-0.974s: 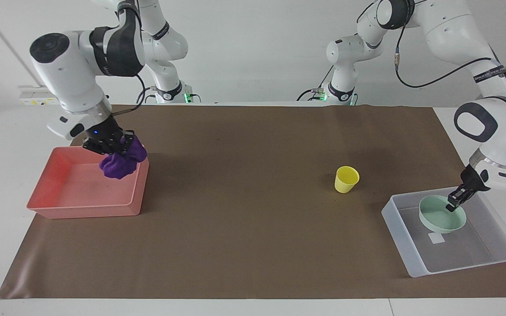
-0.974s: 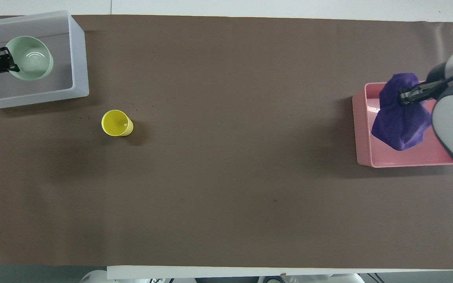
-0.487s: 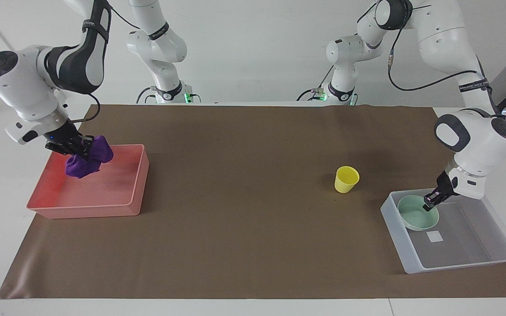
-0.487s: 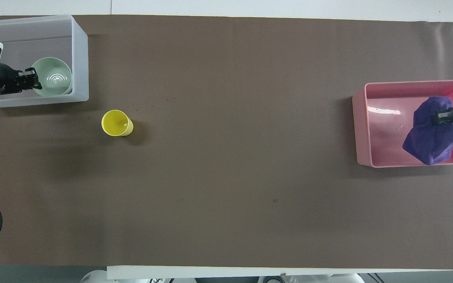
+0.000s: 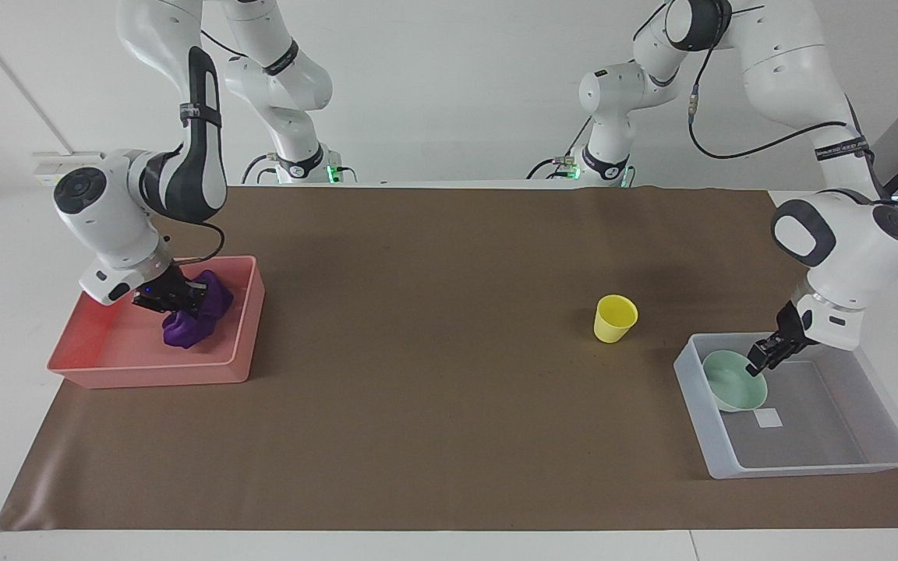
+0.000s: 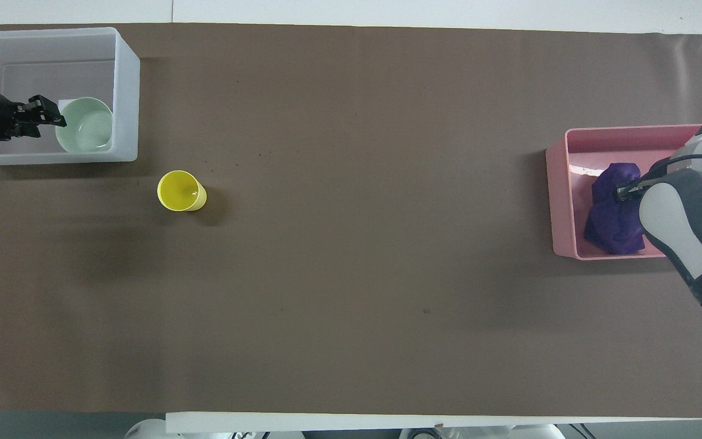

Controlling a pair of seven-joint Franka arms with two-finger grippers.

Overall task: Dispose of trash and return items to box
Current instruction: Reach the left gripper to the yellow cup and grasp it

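Observation:
My right gripper (image 5: 182, 299) is shut on the purple cloth (image 5: 189, 327), low inside the pink tray (image 5: 145, 375) at the right arm's end of the table; the cloth's bottom rests on the tray floor. The gripper (image 6: 623, 192), cloth (image 6: 613, 219) and tray (image 6: 559, 201) also show in the overhead view. My left gripper (image 5: 758, 363) is opening at the rim of the mint-green bowl (image 5: 728, 383), which sits tilted inside the translucent box (image 5: 807, 469), in the corner nearest the cup. The gripper (image 6: 52, 116), bowl (image 6: 88, 125) and box (image 6: 127, 91) also show overhead. The yellow cup (image 5: 615, 318) stands upright on the mat beside the box.
A brown mat (image 5: 433, 351) covers the table. The box's white square mark (image 5: 768, 418) lies on its floor beside the bowl. The cup (image 6: 179, 191) stands a little nearer to the robots than the box.
My right gripper swung over the pink tray and lowered the cloth into it. My left gripper carried the bowl down toward the box's corner nearest the cup; the box shifted slightly.

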